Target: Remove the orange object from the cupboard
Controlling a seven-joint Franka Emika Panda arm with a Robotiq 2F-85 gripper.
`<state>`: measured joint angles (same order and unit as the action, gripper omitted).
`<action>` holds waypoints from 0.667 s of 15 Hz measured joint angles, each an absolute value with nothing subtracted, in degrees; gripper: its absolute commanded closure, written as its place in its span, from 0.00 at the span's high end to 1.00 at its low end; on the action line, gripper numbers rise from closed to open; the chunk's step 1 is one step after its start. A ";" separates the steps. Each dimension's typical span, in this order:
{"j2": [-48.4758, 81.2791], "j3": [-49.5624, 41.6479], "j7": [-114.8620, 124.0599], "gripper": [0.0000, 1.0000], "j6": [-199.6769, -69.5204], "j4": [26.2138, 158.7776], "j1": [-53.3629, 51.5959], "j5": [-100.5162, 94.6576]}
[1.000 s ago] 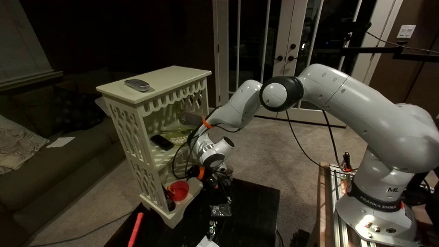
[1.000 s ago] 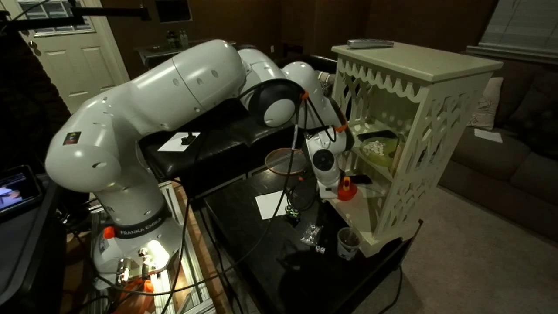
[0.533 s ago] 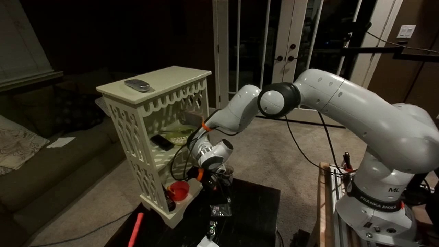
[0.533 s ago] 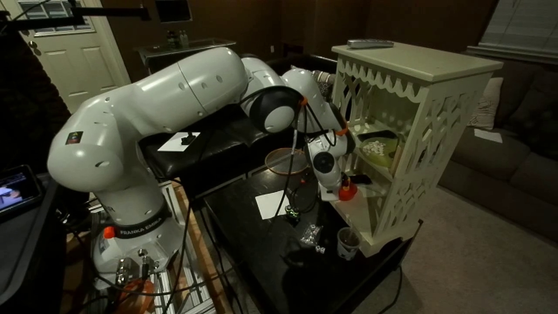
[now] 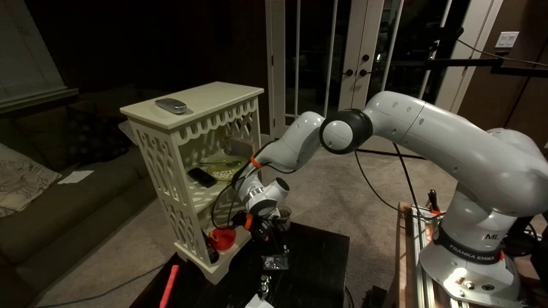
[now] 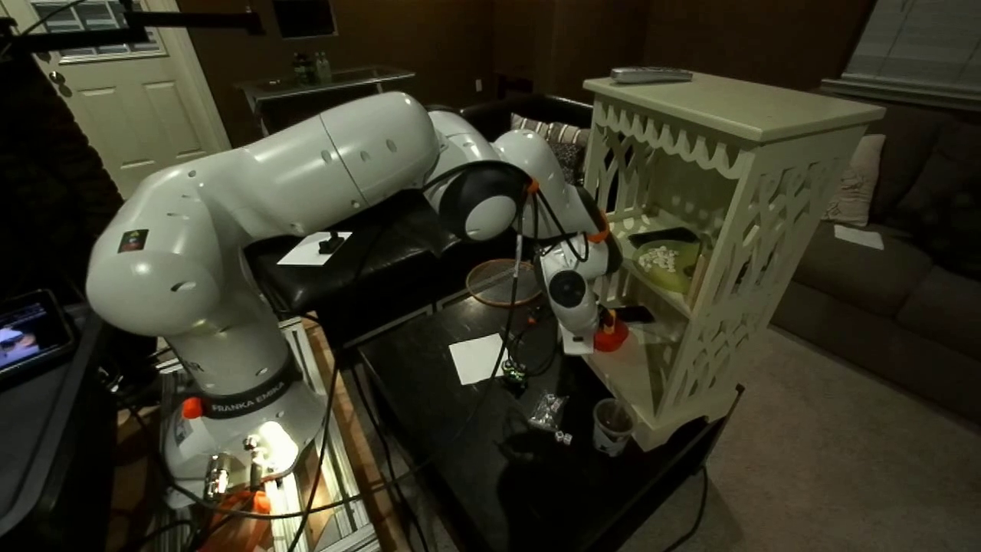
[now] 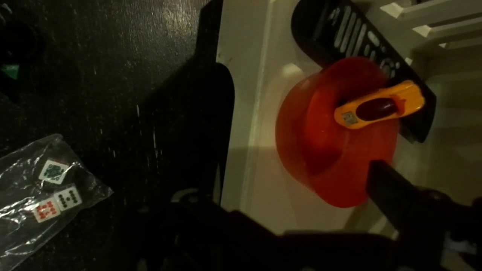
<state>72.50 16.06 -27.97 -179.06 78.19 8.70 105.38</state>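
Note:
A translucent red-orange bowl (image 7: 350, 165) stands on the bottom shelf of the cream cupboard (image 5: 205, 96). It also shows in both exterior views (image 5: 222, 239) (image 6: 611, 337). A small orange piece (image 7: 378, 107) with a dark oval lies over the bowl's rim on the side away from my gripper; I cannot tell whether it is loose or part of the bowl. My gripper (image 7: 301, 192) is open and empty at the shelf's front. Its right finger overlaps the bowl's near edge in the wrist view; contact is unclear. In an exterior view the fingers (image 5: 260, 233) are dark and partly hidden.
A black remote (image 7: 361, 41) lies on the bottom shelf, partly covered by the bowl. The middle shelf holds a green bowl (image 6: 678, 268) and a black phone (image 5: 202, 177). A bag of dice (image 7: 49, 188) and a cup (image 6: 613, 429) stand on the black table.
The arm has lowered a little and the gripper has shifted slightly toward the cupboard and the bowl. The bowl and the orange piece look unmoved.

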 measured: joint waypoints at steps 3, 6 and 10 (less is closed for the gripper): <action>72.85 16.43 -28.38 1.00 -177.55 77.75 7.72 105.42; 72.88 16.37 -28.45 1.00 -177.42 77.56 7.36 105.42; 74.73 14.98 -29.95 1.00 -177.44 72.65 6.09 108.81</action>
